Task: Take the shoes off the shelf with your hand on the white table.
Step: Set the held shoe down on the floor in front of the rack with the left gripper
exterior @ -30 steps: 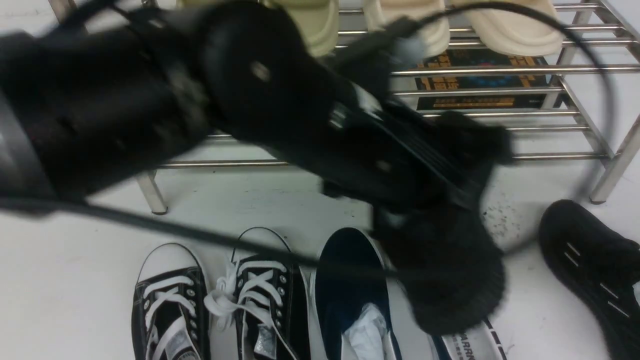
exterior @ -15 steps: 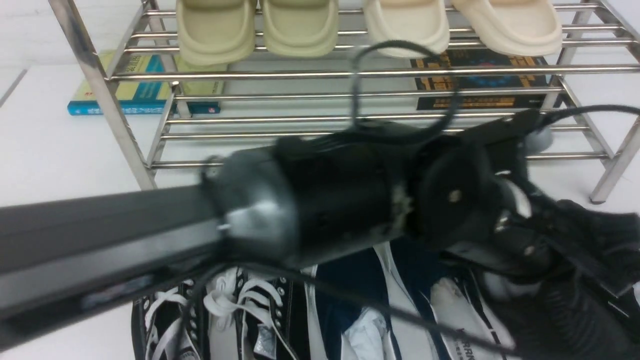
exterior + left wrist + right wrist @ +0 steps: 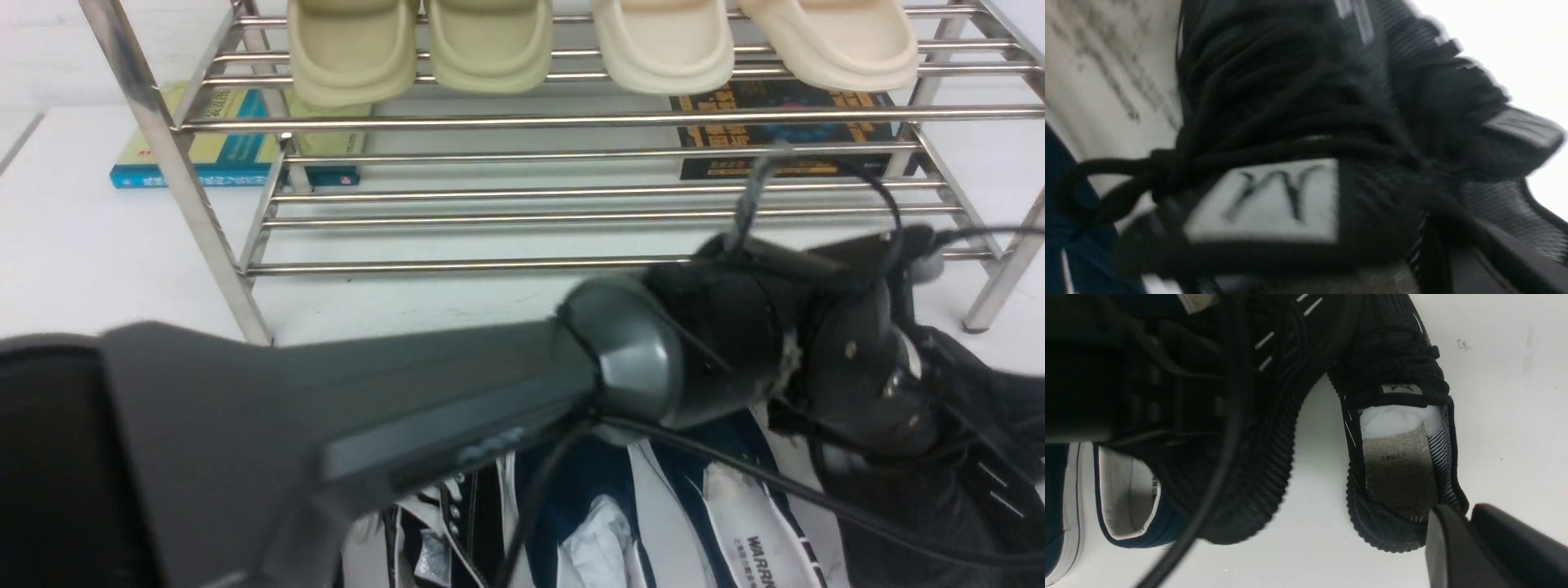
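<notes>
The large flat white table (image 3: 73,245) is the receiving surface and spans every view. The two-tier rack of shiny steel tubes (image 3: 522,122) stands at 12 o'clock. Neither black shoe is on it, and beige foam slippers (image 3: 490,41) occupy its upper tier. My grey-and-black left arm (image 3: 367,425) crosses from 8 o'clock toward 4 o'clock, because the drop spot lies on my right side. The black knit mesh shoe with thick ribbed sole (image 3: 1257,469), at 4 o'clock of the front view, sits on or just above the table; blur leaves contact undecided. The matching black shoe (image 3: 1396,457), with white stuffing inside, rests just beside it at 3 o'clock, heels apart, so the pair reads as one unit. The navy slip-ons with white trim (image 3: 571,490) lie at 9 o'clock of the pair, extending a row before the rack. My left gripper (image 3: 1216,404) has its jaws pressed nearly together, pinching, I judge, the first shoe's thin knit upper, an edge narrow enough to grip. My right gripper (image 3: 1470,526) hovers above the mate's heel; its spread I cannot tell.
</notes>
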